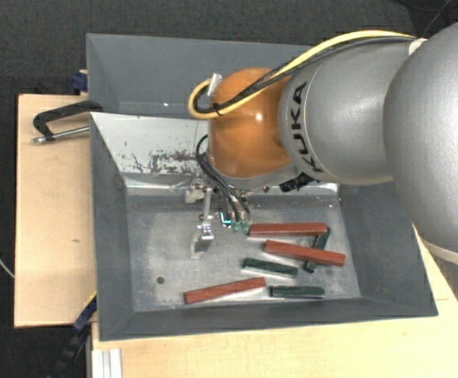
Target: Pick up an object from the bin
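Evidently at approach, the tool (205, 239) sits low over the bin (134, 290) floor, opening not judgeable, nothing visibly held; the red stick (288, 228) lies just beside it, armward, so realignment must precede closing.

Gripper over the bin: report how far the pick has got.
Done: the gripper is down inside the grey metal bin, beside the upper long red stick. In hand: nothing visibly; the red and dark green sticks all lie on the floor. Left: grasp one and lift it out.
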